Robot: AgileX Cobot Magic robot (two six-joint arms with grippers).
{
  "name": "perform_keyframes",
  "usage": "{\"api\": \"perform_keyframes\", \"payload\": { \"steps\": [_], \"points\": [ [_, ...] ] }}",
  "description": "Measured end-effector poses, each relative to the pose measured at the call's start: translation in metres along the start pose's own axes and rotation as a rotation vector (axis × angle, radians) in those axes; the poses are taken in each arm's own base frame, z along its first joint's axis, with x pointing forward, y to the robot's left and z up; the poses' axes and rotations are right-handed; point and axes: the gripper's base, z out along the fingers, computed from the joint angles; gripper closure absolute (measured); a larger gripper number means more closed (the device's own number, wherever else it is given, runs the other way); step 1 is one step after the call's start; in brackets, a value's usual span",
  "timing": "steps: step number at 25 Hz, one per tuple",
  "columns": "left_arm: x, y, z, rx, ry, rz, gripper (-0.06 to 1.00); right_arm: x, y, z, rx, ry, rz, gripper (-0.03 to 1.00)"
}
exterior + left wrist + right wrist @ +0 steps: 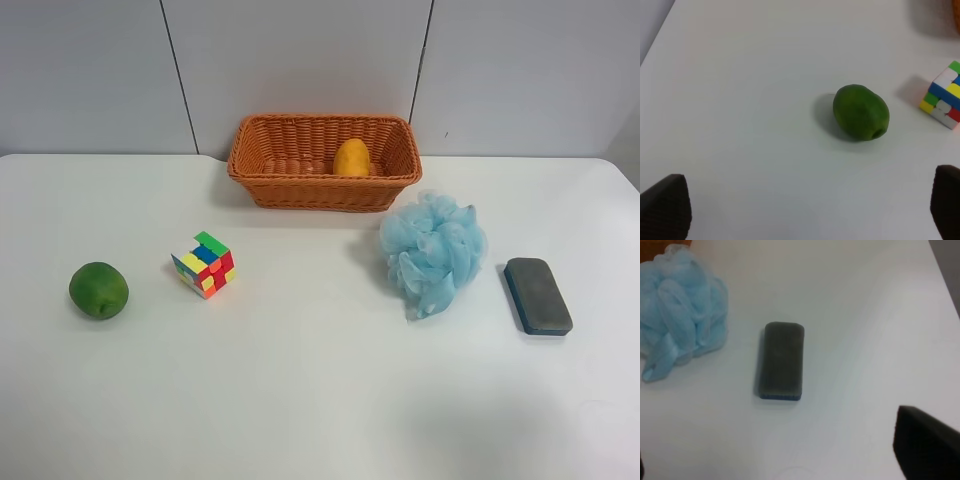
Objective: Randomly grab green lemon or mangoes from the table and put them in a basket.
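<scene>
The green lemon [98, 290] lies on the white table [320, 400] at the exterior high view's left. In the left wrist view the lemon [861, 112] sits ahead of my left gripper [809, 187], which is open and empty, its dark fingertips [665, 205] wide apart and well short of the fruit. The yellow-orange mango [351, 158] lies inside the wicker basket [262, 170] at the back middle. My right gripper [772, 442] is open and empty, with one finger [927, 445] showing. Neither arm shows in the exterior high view.
A multicoloured puzzle cube [204, 264] stands right of the lemon and also shows in the left wrist view [943, 95]. A light blue bath pouf [432, 252] and a dark grey block [537, 295] lie at the right. Both also show in the right wrist view, the block [781, 361] beside the pouf [680, 305].
</scene>
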Motion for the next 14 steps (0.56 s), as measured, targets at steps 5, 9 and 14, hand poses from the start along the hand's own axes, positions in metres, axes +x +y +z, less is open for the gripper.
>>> {"api": "perform_keyframes", "payload": {
  "steps": [5,9,14],
  "points": [
    [0.0,0.0,0.0,0.0,0.0,0.0,0.0,0.0,0.0,0.0,0.0,0.0,0.001,-0.02],
    [0.0,0.0,0.0,0.0,0.0,0.0,0.0,0.0,0.0,0.0,0.0,0.0,0.001,-0.02],
    [0.0,0.0,0.0,0.0,0.0,0.0,0.0,0.0,0.0,0.0,0.0,0.0,0.001,-0.02]
  ]
}}
